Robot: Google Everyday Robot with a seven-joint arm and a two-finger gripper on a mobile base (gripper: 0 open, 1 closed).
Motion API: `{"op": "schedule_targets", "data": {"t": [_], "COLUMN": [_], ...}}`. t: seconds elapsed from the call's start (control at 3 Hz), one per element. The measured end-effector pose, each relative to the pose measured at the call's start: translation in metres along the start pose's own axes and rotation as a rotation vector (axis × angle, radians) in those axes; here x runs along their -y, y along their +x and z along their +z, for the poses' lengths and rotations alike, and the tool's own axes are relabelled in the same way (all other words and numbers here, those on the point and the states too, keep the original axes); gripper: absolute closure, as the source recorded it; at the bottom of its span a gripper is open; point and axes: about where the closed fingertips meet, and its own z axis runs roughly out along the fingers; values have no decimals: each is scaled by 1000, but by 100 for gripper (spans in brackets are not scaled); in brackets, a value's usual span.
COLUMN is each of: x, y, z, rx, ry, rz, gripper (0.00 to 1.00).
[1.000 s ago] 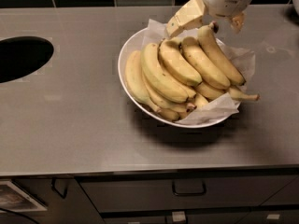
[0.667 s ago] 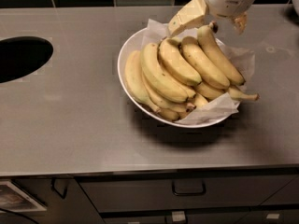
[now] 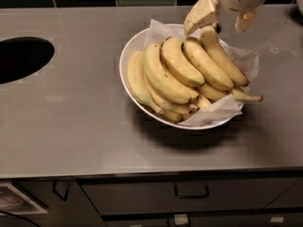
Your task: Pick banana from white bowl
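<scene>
Gripper (image 3: 216, 26) at the counter's (image 3: 71, 126) rear edge, fingers spread wide astride the banana's (image 3: 227, 60) far end; white bowl (image 3: 123, 66) below.

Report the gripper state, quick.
Gripper: open, holding nothing, straddling the far end of the banana in the white bowl.

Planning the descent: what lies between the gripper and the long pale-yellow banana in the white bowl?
Nothing, in the camera view: the open gripper hangs right above the far tip of the long pale-yellow banana, at the back of the paper-lined white bowl.
</scene>
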Motion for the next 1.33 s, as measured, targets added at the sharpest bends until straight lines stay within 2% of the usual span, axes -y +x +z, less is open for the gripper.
{"op": "schedule_targets", "data": {"t": [0.67, 1.33], "x": [-2, -1], "y": [1, 1], "z": [-7, -4], "rx": [11, 5], "ry": [33, 41], "rz": [-3, -1], "gripper": [22, 31]}}
